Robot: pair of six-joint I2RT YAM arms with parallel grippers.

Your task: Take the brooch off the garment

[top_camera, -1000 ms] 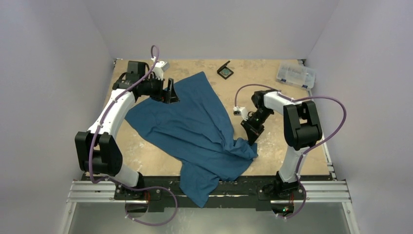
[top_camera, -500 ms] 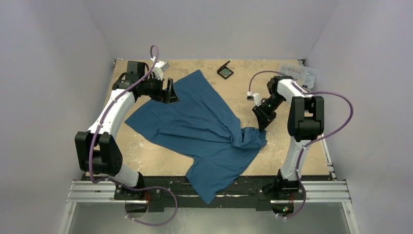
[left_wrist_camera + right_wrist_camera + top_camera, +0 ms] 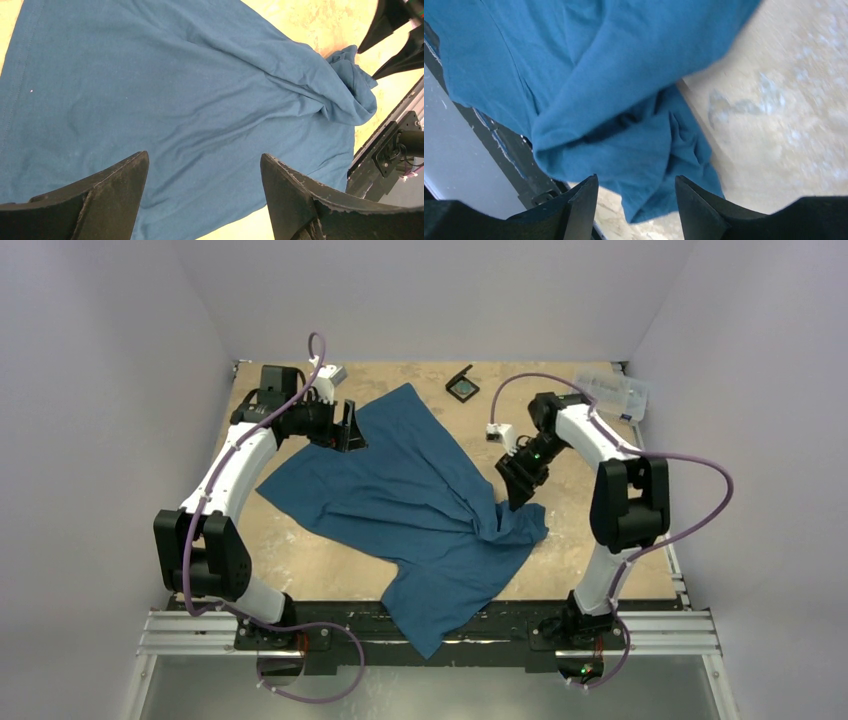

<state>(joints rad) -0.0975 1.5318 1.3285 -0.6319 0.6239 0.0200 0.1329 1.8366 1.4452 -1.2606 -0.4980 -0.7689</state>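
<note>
The garment [image 3: 410,500], a dark teal T-shirt, lies spread across the middle of the table, its near end hanging over the front edge. Its right edge is bunched into folds [image 3: 515,525]. The brooch is hidden in every view. My left gripper [image 3: 350,438] is open and empty, hovering over the shirt's far left corner; in the left wrist view [image 3: 204,167] plain cloth [image 3: 175,100] lies under it. My right gripper [image 3: 517,495] is open and empty just above the bunched right edge; in the right wrist view [image 3: 636,187] folded cloth [image 3: 624,85] lies below it.
A small black square frame [image 3: 462,387] lies at the far middle of the table [image 3: 300,560]. A clear plastic box [image 3: 612,392] sits at the far right corner. A black rail [image 3: 500,625] runs along the front edge. Walls close in the left, right and back.
My right gripper moved away from me and to the right, and the shirt's bunched right edge shifted right with it; the gripper then swung back left. The left arm has not moved.
</note>
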